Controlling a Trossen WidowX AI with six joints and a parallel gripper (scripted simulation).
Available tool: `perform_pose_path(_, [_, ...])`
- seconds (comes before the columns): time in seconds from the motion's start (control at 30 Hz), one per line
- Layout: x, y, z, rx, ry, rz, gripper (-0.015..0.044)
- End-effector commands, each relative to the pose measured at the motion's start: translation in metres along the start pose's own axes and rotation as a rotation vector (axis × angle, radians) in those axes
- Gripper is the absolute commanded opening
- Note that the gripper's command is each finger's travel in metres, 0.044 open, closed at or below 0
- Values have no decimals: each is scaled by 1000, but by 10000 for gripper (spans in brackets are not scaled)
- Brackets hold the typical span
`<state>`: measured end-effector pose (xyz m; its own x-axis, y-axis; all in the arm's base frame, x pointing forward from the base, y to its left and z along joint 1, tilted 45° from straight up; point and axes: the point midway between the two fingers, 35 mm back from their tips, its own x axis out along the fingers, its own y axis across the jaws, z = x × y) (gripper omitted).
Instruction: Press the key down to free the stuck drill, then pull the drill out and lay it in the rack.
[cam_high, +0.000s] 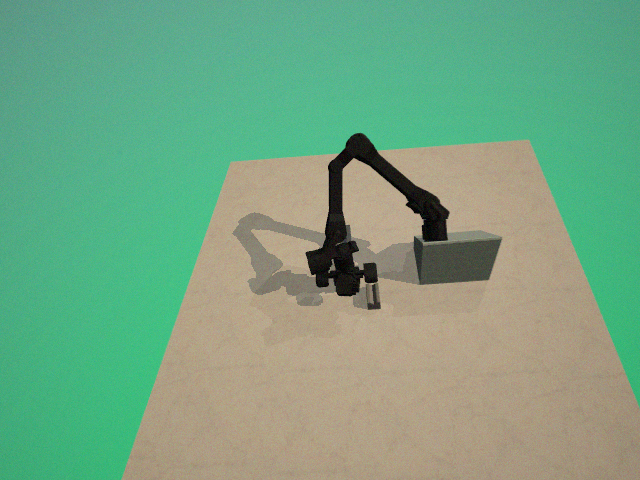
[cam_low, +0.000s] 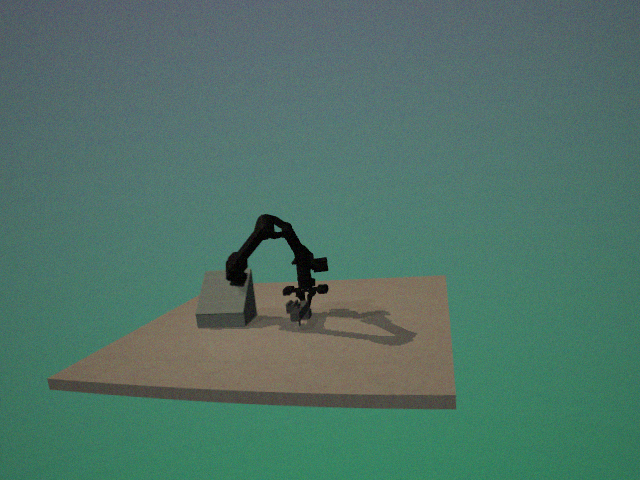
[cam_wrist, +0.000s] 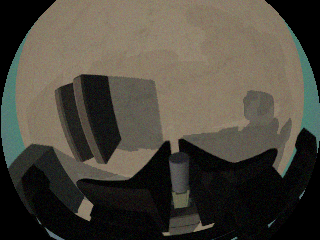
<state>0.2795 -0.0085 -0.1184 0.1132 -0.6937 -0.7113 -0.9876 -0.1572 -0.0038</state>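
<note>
In the wrist view my gripper (cam_wrist: 175, 150) is shut on the drill (cam_wrist: 179, 175), a short grey cylinder that lies level between the dark fingers. A small tan and grey block (cam_wrist: 182, 212) sits right under it. I cannot make out the key. The rack (cam_wrist: 100, 119) (cam_high: 373, 298), a dark slotted holder, stands on the table left of the fingers in the wrist view. In the top view it is just right of the gripper (cam_high: 345, 287). In the exterior view the gripper (cam_low: 299, 311) is low over the table, and the drill is too small to see.
The arm's base stands on a grey box (cam_high: 457, 260) (cam_low: 223, 304) on the tan table (cam_high: 392, 392) (cam_low: 258, 361). A dark grey block edge (cam_wrist: 36, 167) shows at the lower left of the wrist view. The arm's shadow falls to the left in the top view.
</note>
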Motion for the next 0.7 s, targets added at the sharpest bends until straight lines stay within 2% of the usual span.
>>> perform_pose_path(0.0, [-2, -2, 9, -2, -3, -5, 0])
perform_pose_path(0.47, [-2, -3, 32, -2, -4, -6, 0])
perform_pose_path(0.67, [0, -1, 23, 1, -1, -1, 157])
